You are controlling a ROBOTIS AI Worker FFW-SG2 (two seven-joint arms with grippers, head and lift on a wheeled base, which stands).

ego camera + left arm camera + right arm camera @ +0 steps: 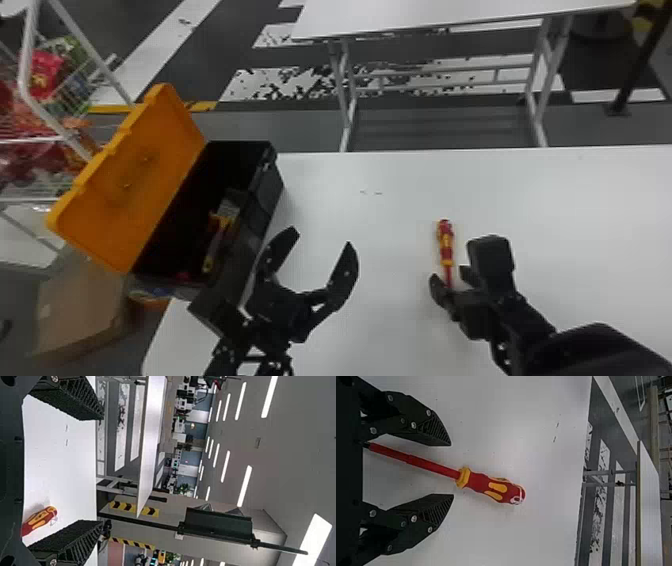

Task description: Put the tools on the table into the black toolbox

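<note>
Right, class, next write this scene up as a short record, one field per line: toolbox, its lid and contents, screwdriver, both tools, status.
Toolbox: black, left end of the white table
Lid: orange, open
Contents: partly yellow items, kinds unclear
Screwdriver: red and yellow, lying on the table
Left tool: open, empty, beside the toolbox
Right tool: open, either side of the screwdriver's shaft
Status: screwdriver not yet boxed
</note>
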